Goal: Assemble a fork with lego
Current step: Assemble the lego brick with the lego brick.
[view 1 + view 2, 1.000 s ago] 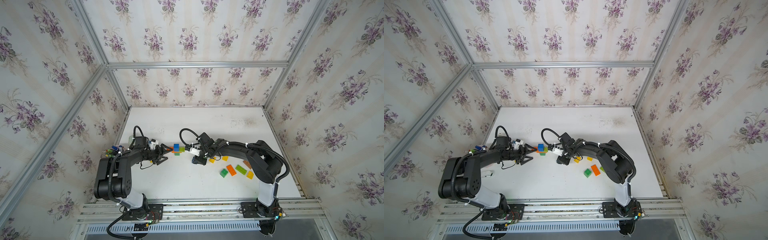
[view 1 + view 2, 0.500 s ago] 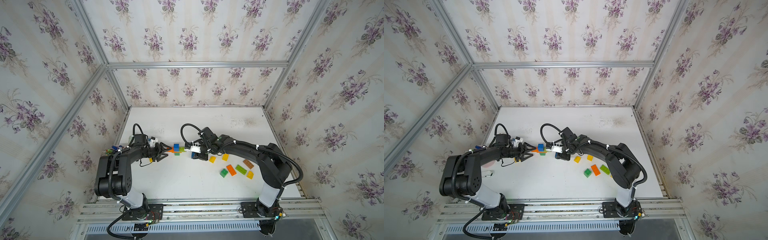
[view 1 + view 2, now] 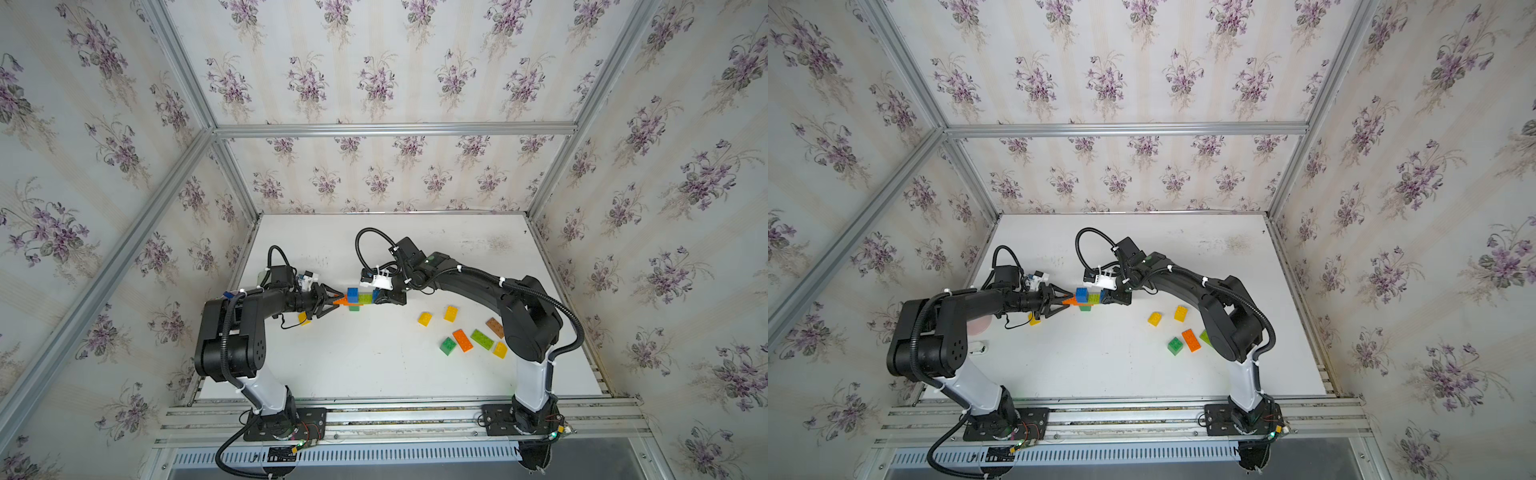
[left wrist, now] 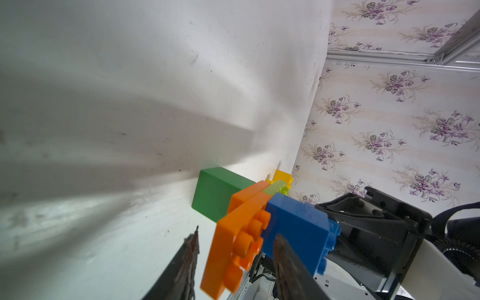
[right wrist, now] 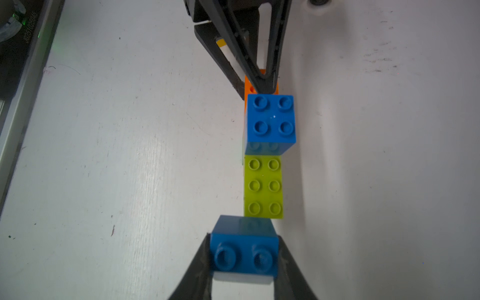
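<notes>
Now lego assembly [image 3: 356, 297] held above desk [image 3: 374, 374] centre between both arms. Right tool [image 5: 244, 255] pinches blue end brick [image 5: 244, 253]. Left tool [image 4: 235, 249] straddles orange end brick [image 4: 239, 241], contact unclear.

You're looking into a booth: floral wallpaper [image 3: 374, 75] from 9 round to 3 o'clock, aluminium frame rails [image 3: 395, 129] at the corners. Scuffed white tabletop [image 3: 1121, 365] fills 6 o'clock, evenly lit.

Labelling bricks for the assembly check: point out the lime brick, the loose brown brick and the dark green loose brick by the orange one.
lime brick [image 5: 263, 185]: right wrist view, middle of its studded top.
brown brick [image 3: 495, 327]: a top view, centre of its top face.
dark green brick [image 3: 447, 345]: a top view, centre of its studded top.
</notes>
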`<state>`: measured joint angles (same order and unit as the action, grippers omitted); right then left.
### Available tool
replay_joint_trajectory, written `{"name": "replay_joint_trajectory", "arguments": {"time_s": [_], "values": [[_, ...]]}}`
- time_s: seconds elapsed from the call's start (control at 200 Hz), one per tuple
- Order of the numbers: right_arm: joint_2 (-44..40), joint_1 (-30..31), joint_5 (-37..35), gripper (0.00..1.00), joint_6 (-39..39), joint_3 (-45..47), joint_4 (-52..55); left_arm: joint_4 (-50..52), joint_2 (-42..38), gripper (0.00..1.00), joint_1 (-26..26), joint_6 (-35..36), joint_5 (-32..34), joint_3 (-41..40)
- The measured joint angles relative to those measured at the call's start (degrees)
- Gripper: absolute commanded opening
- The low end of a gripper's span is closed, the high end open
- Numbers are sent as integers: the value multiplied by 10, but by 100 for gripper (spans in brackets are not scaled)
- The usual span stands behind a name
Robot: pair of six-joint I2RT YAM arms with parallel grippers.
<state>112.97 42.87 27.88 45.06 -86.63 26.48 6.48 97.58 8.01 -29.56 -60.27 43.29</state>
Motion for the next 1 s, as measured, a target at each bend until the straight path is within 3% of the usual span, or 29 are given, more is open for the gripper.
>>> {"name": "replay_joint_trajectory", "arguments": {"time_s": [0.325, 0.999], "values": [[52, -3, 25, 21, 22, -70, 48, -30, 26, 45, -2, 0, -14, 10], [78, -5, 34, 19, 29, -113, 69, -38, 38, 33, -3, 17, -42, 9]]}}
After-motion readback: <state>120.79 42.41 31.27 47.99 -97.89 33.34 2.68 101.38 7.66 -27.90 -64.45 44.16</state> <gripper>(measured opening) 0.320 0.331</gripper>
